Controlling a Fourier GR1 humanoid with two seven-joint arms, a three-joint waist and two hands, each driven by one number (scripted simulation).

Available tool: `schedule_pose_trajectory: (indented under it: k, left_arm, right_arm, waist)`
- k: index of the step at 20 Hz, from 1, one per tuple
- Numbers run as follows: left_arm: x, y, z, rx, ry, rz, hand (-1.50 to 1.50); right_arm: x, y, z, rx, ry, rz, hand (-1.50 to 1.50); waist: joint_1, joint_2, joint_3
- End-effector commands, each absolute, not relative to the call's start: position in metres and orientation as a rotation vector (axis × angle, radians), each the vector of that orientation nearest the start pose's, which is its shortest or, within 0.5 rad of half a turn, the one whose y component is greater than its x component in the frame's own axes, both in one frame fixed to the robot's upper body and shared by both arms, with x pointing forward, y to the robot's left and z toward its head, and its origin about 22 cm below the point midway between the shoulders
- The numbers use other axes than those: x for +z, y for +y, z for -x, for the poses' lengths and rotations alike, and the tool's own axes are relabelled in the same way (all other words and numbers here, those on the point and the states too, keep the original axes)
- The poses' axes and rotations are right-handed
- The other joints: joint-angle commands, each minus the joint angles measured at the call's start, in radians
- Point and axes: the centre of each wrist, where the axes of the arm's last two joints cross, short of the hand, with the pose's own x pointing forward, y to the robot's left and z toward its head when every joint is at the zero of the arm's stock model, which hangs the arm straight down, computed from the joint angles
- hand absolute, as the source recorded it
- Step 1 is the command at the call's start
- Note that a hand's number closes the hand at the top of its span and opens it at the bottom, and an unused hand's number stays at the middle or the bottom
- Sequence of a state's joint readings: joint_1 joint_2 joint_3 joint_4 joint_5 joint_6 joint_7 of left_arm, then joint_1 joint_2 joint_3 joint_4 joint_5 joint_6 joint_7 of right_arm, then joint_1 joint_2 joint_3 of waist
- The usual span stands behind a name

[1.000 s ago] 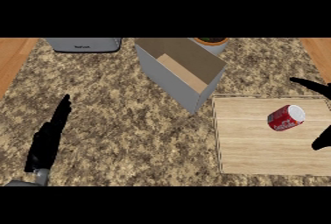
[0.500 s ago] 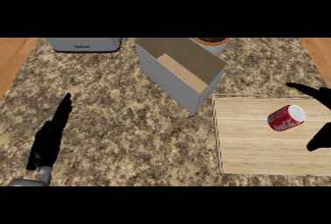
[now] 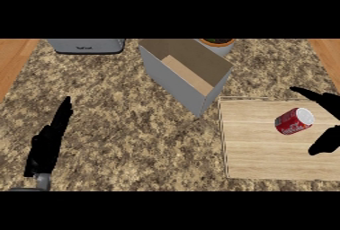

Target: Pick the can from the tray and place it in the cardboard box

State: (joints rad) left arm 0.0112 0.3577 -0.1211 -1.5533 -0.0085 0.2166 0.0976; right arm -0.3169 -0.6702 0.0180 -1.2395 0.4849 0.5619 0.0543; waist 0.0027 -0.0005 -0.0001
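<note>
Can (image 3: 294,121) upright on tray (image 3: 266,152); right hand (image 3: 327,134) cut off at edge, fingers apart.

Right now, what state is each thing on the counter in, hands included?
Can: standing upright on the tray, not held.
Tray: flat on the counter.
Cardboard box: open at the top, nothing visible inside.
Right hand: open, fingers and thumb either side of the can.
Left hand: open, fingers straight.
</note>
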Motion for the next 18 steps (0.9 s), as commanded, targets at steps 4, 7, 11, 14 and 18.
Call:
schedule_pose_trajectory:
  k: [4,7,11,14,18]
  left_arm:
    - [0.008,0.283,-0.230,-0.183,-1.437,-0.380,0.00]
    - [0.006,0.290,-0.235,-0.198,-1.453,-0.383,0.00]
    - [0.010,0.295,-0.229,-0.196,-1.444,-0.387,0.00]
    - [0.021,0.294,-0.249,-0.197,-1.448,-0.374,0.00]
    - [0.019,0.294,-0.220,-0.204,-1.448,-0.379,0.00]
  right_arm:
    - [0.082,-0.383,-0.311,1.122,-0.992,0.534,-1.50]
    - [0.060,-0.385,-0.319,1.116,-0.998,0.517,-1.50]
    - [0.068,-0.373,-0.311,1.120,-0.978,0.509,-1.50]
    - [0.064,-0.380,-0.331,1.130,-0.971,0.504,-1.50]
    - [0.059,-0.377,-0.305,1.172,-0.928,0.508,-1.50]
  waist:
    - [0.001,0.000,0.000]
    - [0.004,0.001,0.000]
    - [-0.001,0.000,0.000]
    - [0.003,0.001,0.000]
    - [-0.001,-0.001,0.000]
